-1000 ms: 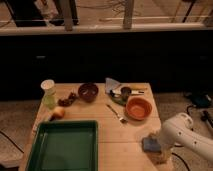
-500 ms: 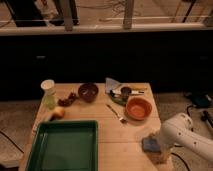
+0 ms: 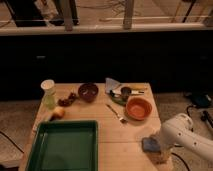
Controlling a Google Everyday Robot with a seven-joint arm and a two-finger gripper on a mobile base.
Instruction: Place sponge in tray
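Where the gripper sits: over the wooden table's near right corner.
Sponge: blue-grey, on the table just left of the gripper, apparently touching it.
Grip: cannot tell how wide, or whether anything is held.
Tray: green, well left of the gripper.

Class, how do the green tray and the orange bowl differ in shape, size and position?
The tray is rectangular and green; the orange bowl is round. The tray is far larger than the bowl. The tray lies front left, the bowl right of centre. Both rest on the table. The gripper is at the sponge, front right.
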